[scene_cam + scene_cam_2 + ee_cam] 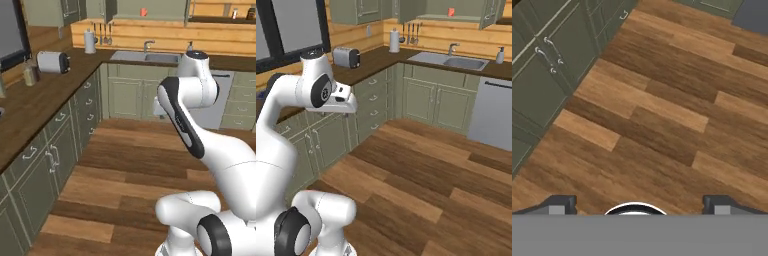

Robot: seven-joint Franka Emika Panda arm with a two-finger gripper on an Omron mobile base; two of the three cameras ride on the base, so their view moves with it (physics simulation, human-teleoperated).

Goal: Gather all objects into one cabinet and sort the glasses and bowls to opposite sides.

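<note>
Evidently little is done: the gripper (637, 210) hangs over the wood floor (662, 115) with its fingertips set wide apart and nothing between them. Far off, one red mug (451, 11) stands in the open olive wall cabinet (456, 7) above the sink (453, 61). I count no other mugs and no bowl.

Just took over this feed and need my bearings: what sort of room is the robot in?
A rendered home kitchen, it seems: a steel sink with a faucet set in a dark wooden counter, a silver toaster, and pale-green base cabinets over plank flooring.
</note>
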